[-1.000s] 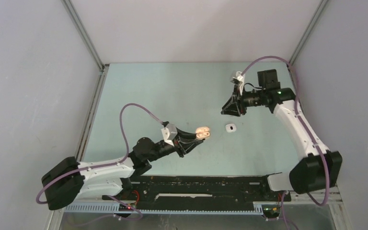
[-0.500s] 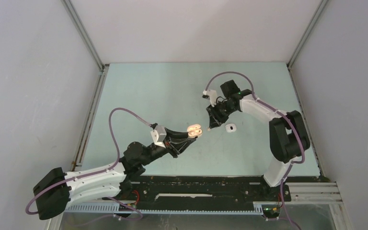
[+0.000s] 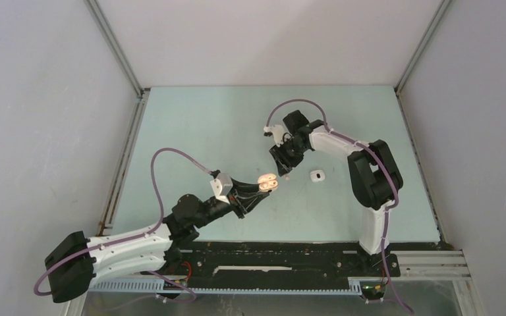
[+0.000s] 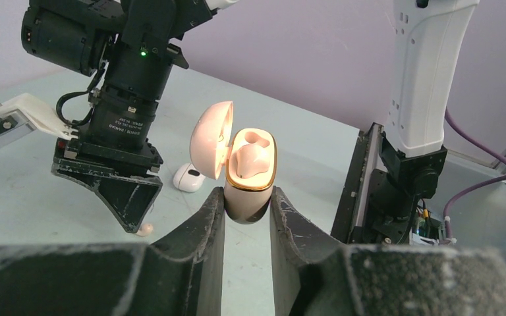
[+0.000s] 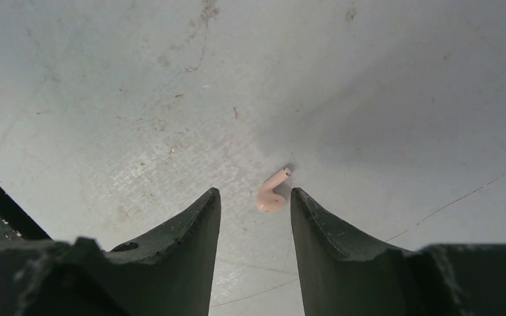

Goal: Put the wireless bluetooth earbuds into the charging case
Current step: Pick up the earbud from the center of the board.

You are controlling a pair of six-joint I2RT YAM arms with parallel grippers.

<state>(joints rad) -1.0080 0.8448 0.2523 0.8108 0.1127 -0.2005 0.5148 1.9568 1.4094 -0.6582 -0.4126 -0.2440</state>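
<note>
My left gripper is shut on the lower half of a tan charging case, held above the table with its lid hinged open to the left. From above, the case sits at the tip of the left gripper. A tan earbud lies on the table between the tips of my open right gripper, closer to the right finger and touching neither. The left wrist view shows the same earbud under the right gripper's fingers. A bud sits inside the case.
A small white closed case lies on the table just right of the right gripper, also seen as the white case behind the tan one. Grey walls enclose the table on three sides. A black rail runs along the near edge.
The right arm has swung from the back right toward the centre and lowered over the tan earbud, its jaws widening. The left arm has shifted slightly left with the open case.
</note>
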